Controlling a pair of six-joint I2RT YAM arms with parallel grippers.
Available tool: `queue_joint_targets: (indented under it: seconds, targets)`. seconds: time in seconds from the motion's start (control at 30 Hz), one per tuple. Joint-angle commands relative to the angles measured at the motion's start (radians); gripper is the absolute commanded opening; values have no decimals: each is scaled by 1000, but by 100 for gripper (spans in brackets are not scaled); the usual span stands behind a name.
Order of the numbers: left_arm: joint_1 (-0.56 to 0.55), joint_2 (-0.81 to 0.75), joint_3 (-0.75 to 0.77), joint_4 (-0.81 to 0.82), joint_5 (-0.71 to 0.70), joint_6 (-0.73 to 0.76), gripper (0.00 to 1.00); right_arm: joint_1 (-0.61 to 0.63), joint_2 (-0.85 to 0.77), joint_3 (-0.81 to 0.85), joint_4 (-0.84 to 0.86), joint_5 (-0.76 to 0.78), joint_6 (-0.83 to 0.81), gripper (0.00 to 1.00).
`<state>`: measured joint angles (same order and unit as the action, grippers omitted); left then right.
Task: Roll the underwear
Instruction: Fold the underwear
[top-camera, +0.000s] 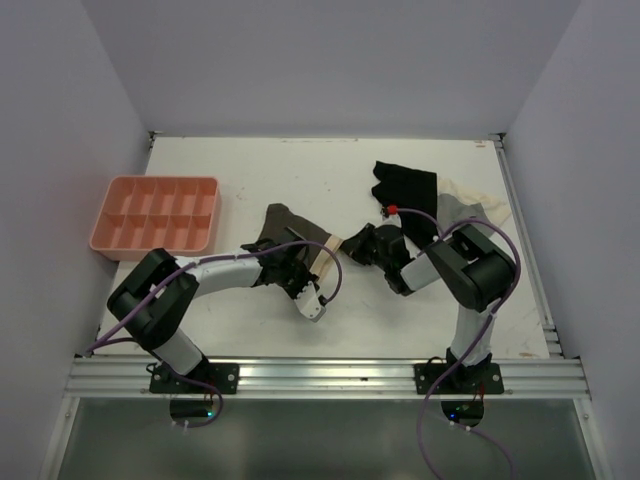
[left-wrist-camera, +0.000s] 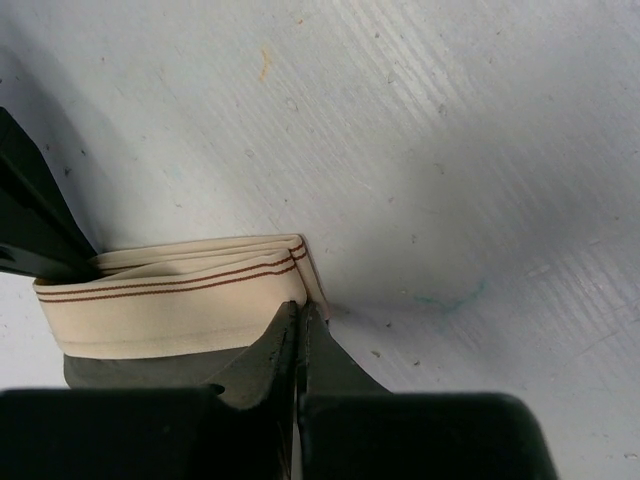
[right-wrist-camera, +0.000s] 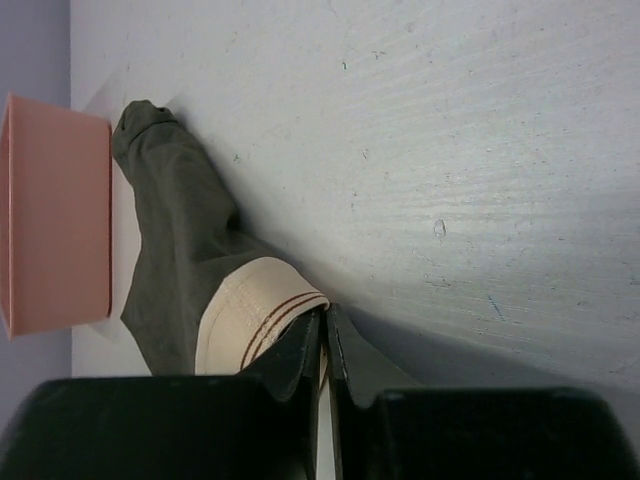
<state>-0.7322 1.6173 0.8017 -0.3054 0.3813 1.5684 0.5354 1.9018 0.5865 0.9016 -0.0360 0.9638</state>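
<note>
The underwear lies mid-table, dark brown with a pale beige waistband. In the left wrist view the waistband lies folded flat, with two thin brown stripes. My left gripper is shut, its tips pinching the band's near corner; from above it sits at the garment's near edge. My right gripper is shut on the other end of the waistband, beige cloth showing between its fingers. From above, the right gripper is at the garment's right side. The dark body trails away behind the band.
A pink compartment tray stands at the left, also visible in the right wrist view. A black garment and a grey-and-cream garment lie at the back right. A metal rail runs along the table's right edge.
</note>
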Motion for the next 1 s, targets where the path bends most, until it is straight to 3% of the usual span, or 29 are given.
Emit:
queue_joint_targets:
  seconds: [0.0, 0.13, 0.43, 0.53, 0.57, 0.7, 0.83, 0.97]
  targets:
    - [1, 58, -53, -132, 36, 2, 0, -22, 2, 19, -274, 97, -8, 3]
    - [1, 70, -55, -149, 42, 2, 0, -25, -33, 41, -425, 119, -30, 0]
    - [1, 49, -55, -195, 71, 25, 0, -25, -273, 53, -725, 183, -92, 1]
    - [1, 49, -45, -208, 76, 30, 0, -25, -367, 68, -799, 192, -123, 16]
    - [1, 50, -42, -215, 77, 31, 0, -26, -385, 90, -832, 202, -131, 26]
    - [1, 59, -33, -231, 73, 45, 0, -28, -467, 131, -970, 208, -185, 27]
    - [-1, 67, -29, -235, 73, 47, 0, -26, -572, 110, -908, 182, -171, 19]
    - [-1, 72, -22, -235, 71, 47, 0, -25, -554, 130, -775, 131, -133, 15]
